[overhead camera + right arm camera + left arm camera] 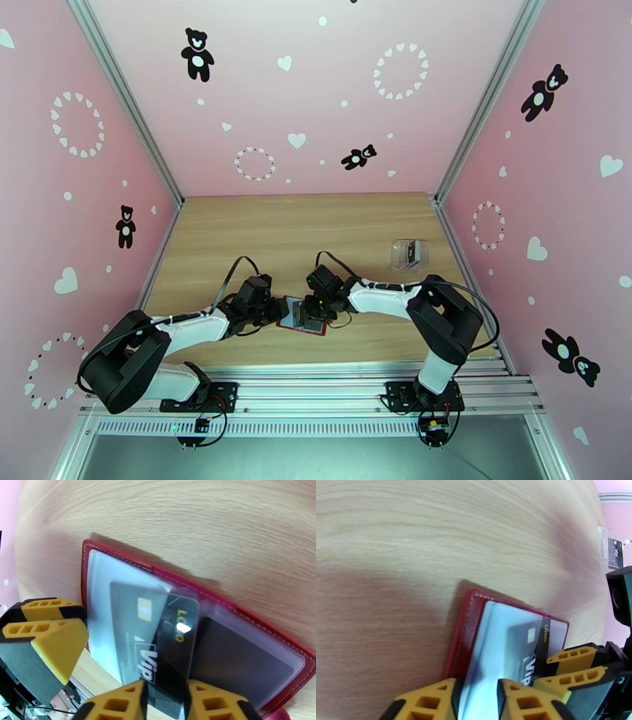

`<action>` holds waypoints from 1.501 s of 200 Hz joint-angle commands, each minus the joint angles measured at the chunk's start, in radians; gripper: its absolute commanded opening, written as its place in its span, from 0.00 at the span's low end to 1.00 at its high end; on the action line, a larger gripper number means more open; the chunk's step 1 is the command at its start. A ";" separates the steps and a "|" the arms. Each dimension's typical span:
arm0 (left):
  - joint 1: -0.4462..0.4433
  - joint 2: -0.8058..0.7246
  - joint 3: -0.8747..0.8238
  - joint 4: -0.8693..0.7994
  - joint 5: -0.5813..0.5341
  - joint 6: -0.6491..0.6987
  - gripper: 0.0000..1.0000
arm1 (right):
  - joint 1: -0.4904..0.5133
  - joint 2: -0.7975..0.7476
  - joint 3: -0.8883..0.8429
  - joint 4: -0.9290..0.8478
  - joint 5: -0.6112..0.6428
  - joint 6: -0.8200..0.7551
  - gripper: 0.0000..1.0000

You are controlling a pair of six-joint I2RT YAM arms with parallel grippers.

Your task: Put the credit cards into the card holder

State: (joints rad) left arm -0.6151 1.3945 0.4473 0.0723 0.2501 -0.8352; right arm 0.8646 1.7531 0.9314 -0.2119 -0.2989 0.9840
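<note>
The far half of the worktop (316,229) is left mostly bare up to its back edge. The card holder (460,638) is laid open near the front edge, between the two arms, and its near edge shows in front of the tools. A clear case (409,254) is set well apart toward the right edge. A dark card (615,553) is seen inside it, its print reading 'Vip'. The left tool (478,703) is open over a clear sleeve leaf of the card holder. The right tool (165,705) is clamped on a black credit card (158,638), which is partly covered by that sleeve. A second card (245,657) is seen in the neighbouring pocket.
</note>
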 commanded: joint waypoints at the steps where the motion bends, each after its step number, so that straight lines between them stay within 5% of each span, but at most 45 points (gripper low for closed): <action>1: -0.013 0.015 -0.019 -0.011 -0.004 0.003 0.32 | 0.011 0.023 -0.027 0.034 0.018 0.031 0.20; 122: -0.016 0.014 -0.029 -0.001 -0.005 -0.003 0.32 | -0.029 -0.020 -0.129 0.172 0.056 0.154 0.01; 300: -0.038 0.013 -0.038 0.015 -0.012 -0.033 0.32 | -0.032 -0.135 -0.318 0.375 0.138 0.291 0.00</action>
State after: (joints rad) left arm -0.6323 1.3941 0.4271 0.1200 0.2382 -0.8555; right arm 0.8330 1.6020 0.6399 0.1730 -0.2214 1.2495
